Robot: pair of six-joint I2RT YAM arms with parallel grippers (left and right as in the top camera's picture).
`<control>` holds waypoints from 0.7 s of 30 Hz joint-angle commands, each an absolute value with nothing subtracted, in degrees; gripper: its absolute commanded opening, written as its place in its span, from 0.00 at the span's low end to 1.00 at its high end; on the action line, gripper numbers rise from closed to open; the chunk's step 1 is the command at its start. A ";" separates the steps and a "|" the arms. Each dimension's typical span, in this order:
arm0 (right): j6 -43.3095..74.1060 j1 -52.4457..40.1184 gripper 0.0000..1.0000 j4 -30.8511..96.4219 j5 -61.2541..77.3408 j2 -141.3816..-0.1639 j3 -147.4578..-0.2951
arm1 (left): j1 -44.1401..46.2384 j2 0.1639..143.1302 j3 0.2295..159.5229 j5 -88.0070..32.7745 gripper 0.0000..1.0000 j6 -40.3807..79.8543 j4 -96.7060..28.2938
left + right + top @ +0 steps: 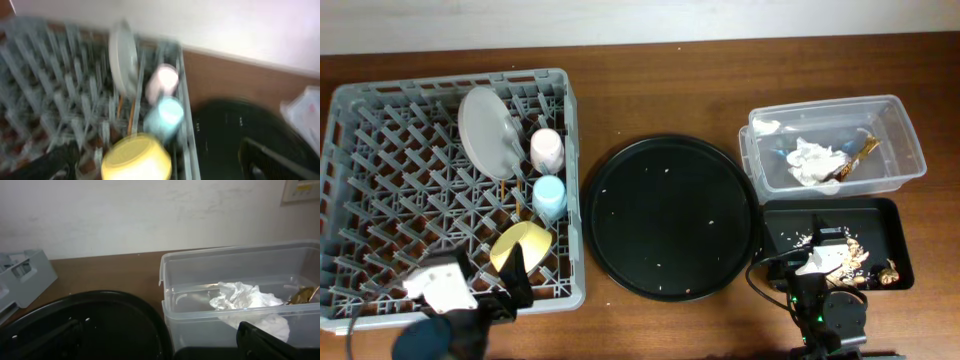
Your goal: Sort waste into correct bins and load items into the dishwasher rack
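Both grippers stand wide open and empty: the left gripper [512, 283] hovers at the near right corner of the dishwasher rack [380, 150], and the right gripper [820, 255] hangs over the near end of the shallow black tray [895, 215]. Just beyond the left fingers the yellow bowl [520, 243] lies tipped among the pegs. Farther along the same side of the rack sit the blue cup [549, 196] and then the pink cup [547, 150], with the pale round plate [488, 132] standing on edge beside them. Under and just beside the right gripper, beige food scraps [850, 255] lie in the black tray. In the clear tub [910, 150] behind it rest the crumpled tissue [812, 160] and the gold-brown wrapper [855, 155]. Between rack and bins the large round black tray [670, 215] holds only a few pale specks. By this layout the sorting and loading look finished, so the step in hand seems to be the left arm's drawing back after the last release. What the next move calls for is probably drawing only the left arm clear without knocking the bowl or the tray.
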State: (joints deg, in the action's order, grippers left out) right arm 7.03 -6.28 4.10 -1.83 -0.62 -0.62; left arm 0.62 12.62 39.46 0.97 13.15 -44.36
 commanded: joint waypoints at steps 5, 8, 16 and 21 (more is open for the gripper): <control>6.63 -5.91 0.99 4.54 -1.72 -0.19 -0.32 | -0.75 0.27 16.71 0.93 0.99 13.67 -5.21; 6.63 -5.91 0.99 4.54 -1.69 -0.21 -0.32 | -0.73 0.30 10.46 0.54 0.99 13.67 8.01; 6.63 -5.91 0.99 4.51 -1.72 -0.19 -0.32 | -0.38 0.30 0.84 0.62 0.99 13.63 9.08; 6.63 -5.91 0.99 4.54 -1.69 -0.19 -0.32 | -0.30 0.30 0.49 0.64 0.99 11.07 -1.06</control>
